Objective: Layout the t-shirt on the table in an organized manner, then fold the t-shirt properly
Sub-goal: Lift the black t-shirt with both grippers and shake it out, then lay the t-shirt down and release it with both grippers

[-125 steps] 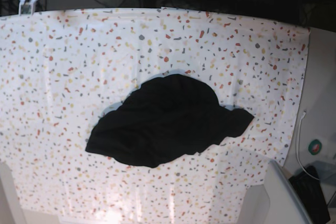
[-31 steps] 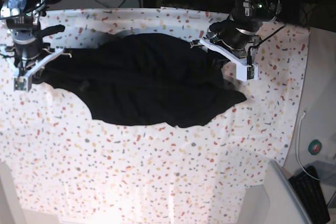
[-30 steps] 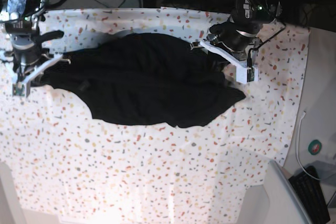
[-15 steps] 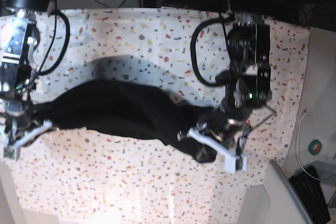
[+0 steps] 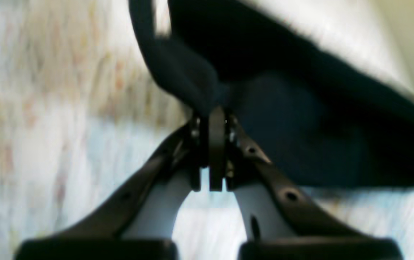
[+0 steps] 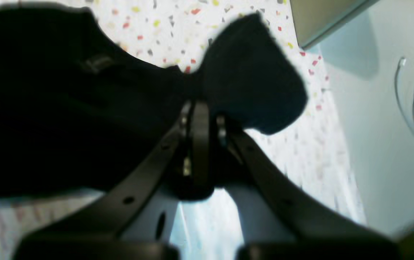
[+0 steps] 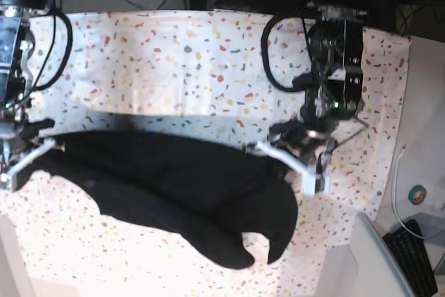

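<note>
Black cotton, one shirt (image 7: 174, 193) – stretched across the near half of the table (image 7: 174, 53) between two arms. Right gripper (image 7: 15, 165) pinched tight on its edge, left gripper (image 7: 295, 161) likewise at the other end. Looks soft, light, floppy – middle sags and bunches, so I'd grip hems or shoulders.

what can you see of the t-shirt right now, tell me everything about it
The t-shirt is plain black soft fabric with no visible print. It hangs stretched between the two arms over the table, sagging into a curled lobe at its lower end. The left gripper is shut on one bunched edge and the right gripper is shut on another, beside a rounded flap that looks like a sleeve. Whether its low part touches the table cannot be told.
</note>
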Controlling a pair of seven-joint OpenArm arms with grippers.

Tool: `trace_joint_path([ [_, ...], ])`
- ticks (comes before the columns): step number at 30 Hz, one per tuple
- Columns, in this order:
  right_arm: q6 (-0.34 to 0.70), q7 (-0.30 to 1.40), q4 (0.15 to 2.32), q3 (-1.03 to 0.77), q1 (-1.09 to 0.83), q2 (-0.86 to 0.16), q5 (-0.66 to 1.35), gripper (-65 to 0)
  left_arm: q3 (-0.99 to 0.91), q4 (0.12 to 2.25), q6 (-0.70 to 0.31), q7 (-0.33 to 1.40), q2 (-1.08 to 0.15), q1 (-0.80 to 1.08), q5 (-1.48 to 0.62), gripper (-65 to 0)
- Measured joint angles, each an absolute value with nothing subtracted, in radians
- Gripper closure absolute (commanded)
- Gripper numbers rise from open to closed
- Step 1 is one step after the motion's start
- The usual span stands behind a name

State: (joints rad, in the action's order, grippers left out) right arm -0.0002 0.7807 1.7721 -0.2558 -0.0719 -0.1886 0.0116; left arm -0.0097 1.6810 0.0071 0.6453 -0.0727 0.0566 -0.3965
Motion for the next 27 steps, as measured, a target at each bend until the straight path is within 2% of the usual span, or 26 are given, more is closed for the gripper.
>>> trace_joint_path([
  [3, -0.002, 0.738, 1.765, -0.265, -0.183, -0.147, 0.003, 0.0, -0.014, 1.637, 0.019, 0.502, -0.121, 0.219, -0.392, 0.0],
  [5, 0.008, 0.643, 1.709, -0.260, -0.224, -0.127, 0.019, 0.0, -0.005, 1.552, 0.019, 0.414, -0.138, 0.282, -0.394, 0.0],
  [8, -0.001, 0.584, 1.605, -0.262, -0.276, -0.091, 0.005, 0.0, -0.002, 1.446, 0.019, 0.342, -0.134, 0.337, -0.393, 0.0],
  [11, -0.001, 0.561, 1.582, -0.262, -0.311, -0.075, 0.005, 0.0, -0.007, 1.440, 0.015, 0.316, -0.131, 0.354, -0.398, 0.0],
  [20, -0.004, 0.557, 1.772, -0.267, -0.456, -0.057, 0.002, 0.0, -0.018, 1.695, 0.023, 0.322, -0.169, 0.516, -0.397, 0.0],
  [24, -0.010, 0.552, 1.904, -0.268, -0.440, -0.030, -0.001, 0.0, -0.016, 1.840, 0.011, 0.330, -0.165, 0.489, -0.400, 0.0],
  [27, -0.004, 0.565, 1.986, -0.305, -0.404, 0.006, 0.013, 0.0, -0.014, 1.901, 0.012, 0.329, -0.142, 0.391, -0.400, 0.0],
])
